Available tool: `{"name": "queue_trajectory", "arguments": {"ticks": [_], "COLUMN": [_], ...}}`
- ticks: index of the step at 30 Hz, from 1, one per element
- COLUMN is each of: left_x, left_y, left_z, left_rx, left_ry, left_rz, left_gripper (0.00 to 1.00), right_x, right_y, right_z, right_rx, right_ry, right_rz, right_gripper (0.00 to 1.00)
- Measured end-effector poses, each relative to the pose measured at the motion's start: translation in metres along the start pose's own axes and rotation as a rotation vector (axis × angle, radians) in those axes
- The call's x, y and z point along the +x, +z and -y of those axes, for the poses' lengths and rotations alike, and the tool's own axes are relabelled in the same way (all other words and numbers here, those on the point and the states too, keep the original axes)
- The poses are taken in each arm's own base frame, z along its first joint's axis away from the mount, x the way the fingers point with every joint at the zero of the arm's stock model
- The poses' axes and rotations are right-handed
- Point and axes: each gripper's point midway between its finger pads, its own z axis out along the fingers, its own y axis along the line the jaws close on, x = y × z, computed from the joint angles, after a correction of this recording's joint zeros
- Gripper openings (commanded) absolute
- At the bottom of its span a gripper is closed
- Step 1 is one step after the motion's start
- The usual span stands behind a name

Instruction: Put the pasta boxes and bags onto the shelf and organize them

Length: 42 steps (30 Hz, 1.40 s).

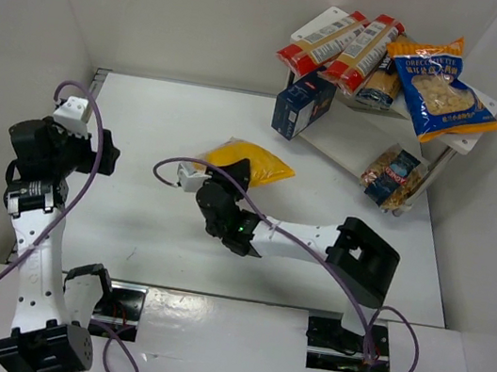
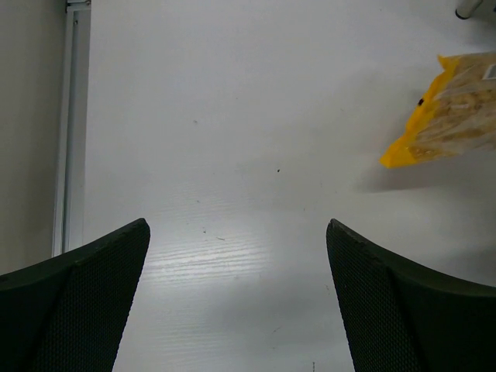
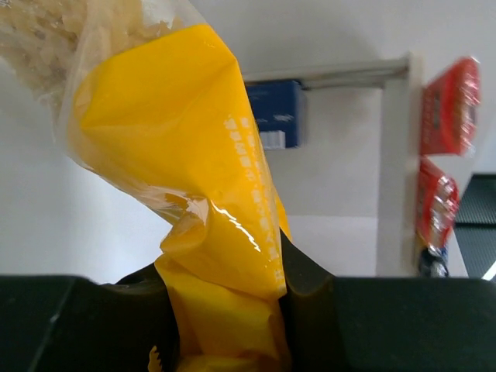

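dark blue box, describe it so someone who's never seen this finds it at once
Look to the white two-tier shelf at the far right corner of the table. The dark blue box sits at the left end of its lower board. It is the only box on that board; its one neighbour there is a small clear bag.
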Motion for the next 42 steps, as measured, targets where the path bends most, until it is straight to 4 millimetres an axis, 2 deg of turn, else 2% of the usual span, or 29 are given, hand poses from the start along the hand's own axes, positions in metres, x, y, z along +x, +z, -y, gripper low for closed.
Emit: {"name": "queue_trajectory", "arguments": {"ticks": [6, 12, 18, 22, 26, 30, 37, 42], "left_x": [-0.003, -0.007, -0.006, -0.006, -0.007, -0.007, -0.007, -0.008], "left_y": [-0.006, -0.010, -0.010, -0.010, -0.011, -0.011, -0.010, -0.010], "left_z": [-0.001, 0.000, 0.000, 0.000, 0.000, 0.000, 0.000, 0.000], "left_rx": [-0.022, -0.030, -0.030, -0.030, -0.030, -0.031, -0.032, -0.033], "left_ry": [0.008, 0.018, 0.019, 0.020, 0.021, 0.022, 0.025, 0.027], "left_rz": [0.020, 0.039, 0.039, 0.042, 0.044, 0.045, 0.051, 0.055], "left_gripper": [1.00, 1.00, 1.00, 1.00, 1.00, 1.00, 1.00, 1.00], "right_x": [0.021, 0.054, 0.109, 0.150, 0.176, 0.195, 0.238, 0.253], "right_y": [-0.016, -0.026, -0.018, -0.021, -0.026, -0.023, -0.009, 0.006], "right_z": [0.040, 0.057, 0.070, 0.083, 0.094, 0.099, 0.097, 0.099], "right_rx": [0.066, 0.076, 0.076, 0.094, 0.108, 0.121, 0.126, 0.147], "right_ry": [0.020, -0.005, -0.038, -0.040, -0.035, -0.017, -0.013, -0.002], "right_rz": [-0.053, -0.131, -0.257, -0.358, -0.424, -0.476, -0.571, -0.605], "right_gripper": [0.00, 0.00, 0.00, 0.00, 0.00, 0.00, 0.00, 0.00]}}
